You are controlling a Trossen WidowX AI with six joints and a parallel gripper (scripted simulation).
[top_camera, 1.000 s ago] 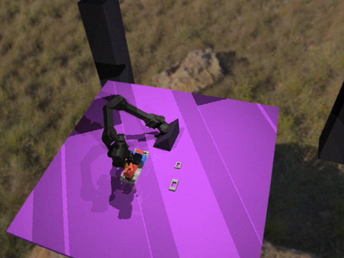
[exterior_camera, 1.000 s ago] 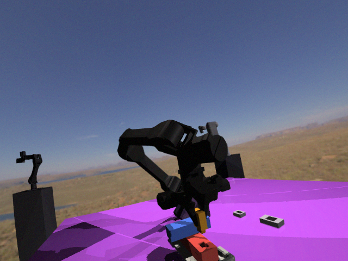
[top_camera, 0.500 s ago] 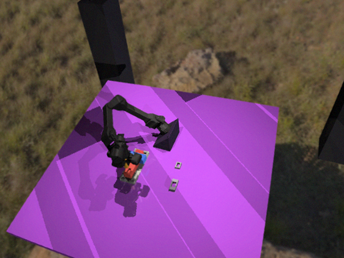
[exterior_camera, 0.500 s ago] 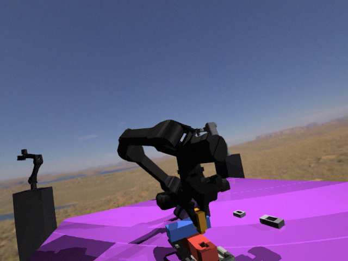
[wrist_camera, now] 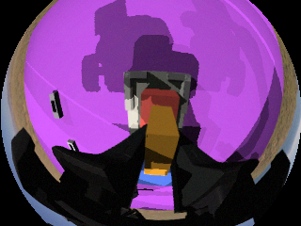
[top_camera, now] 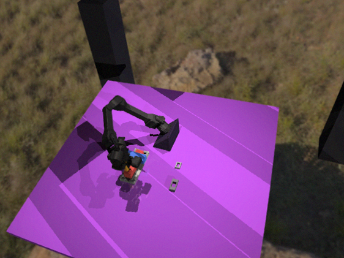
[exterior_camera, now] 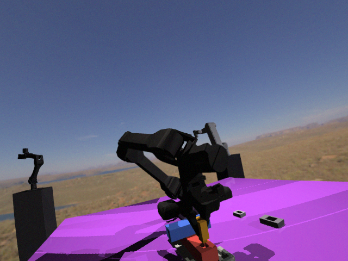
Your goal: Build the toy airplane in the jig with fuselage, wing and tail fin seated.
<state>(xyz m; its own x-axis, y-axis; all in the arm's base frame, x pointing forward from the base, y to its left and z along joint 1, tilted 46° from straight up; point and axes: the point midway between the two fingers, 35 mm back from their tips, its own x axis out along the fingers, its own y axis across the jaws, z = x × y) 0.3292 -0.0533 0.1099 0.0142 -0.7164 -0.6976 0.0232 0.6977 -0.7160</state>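
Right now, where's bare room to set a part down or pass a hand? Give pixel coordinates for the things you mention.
Room: in the top view, right of the small frame (top_camera: 177,167) (exterior_camera: 238,215) (wrist_camera: 71,141) toward the table edge, and below the larger one (top_camera: 171,189) (exterior_camera: 271,223) (wrist_camera: 58,111).
Crowded: the jig (top_camera: 123,180) (exterior_camera: 229,256) (wrist_camera: 185,87), with fuselage (top_camera: 129,173) (exterior_camera: 209,254) (wrist_camera: 160,94), wing (top_camera: 141,157) (exterior_camera: 179,230) (wrist_camera: 157,180) and fingers (exterior_camera: 193,222) gripping the fin (top_camera: 126,169) (exterior_camera: 203,229) (wrist_camera: 162,134).

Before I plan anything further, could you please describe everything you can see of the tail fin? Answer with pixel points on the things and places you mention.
The tail fin (top_camera: 126,169) (exterior_camera: 203,229) (wrist_camera: 162,134) is a plain orange-yellow block, slim and straight-edged, matte like plastic. It stands roughly upright, slightly tilted in the exterior view, gripped between the tool's fingers. Its lower end is right at the socket near the end of the red fuselage (top_camera: 129,172) (exterior_camera: 200,247) (wrist_camera: 160,96); whether its tab has entered is unclear.
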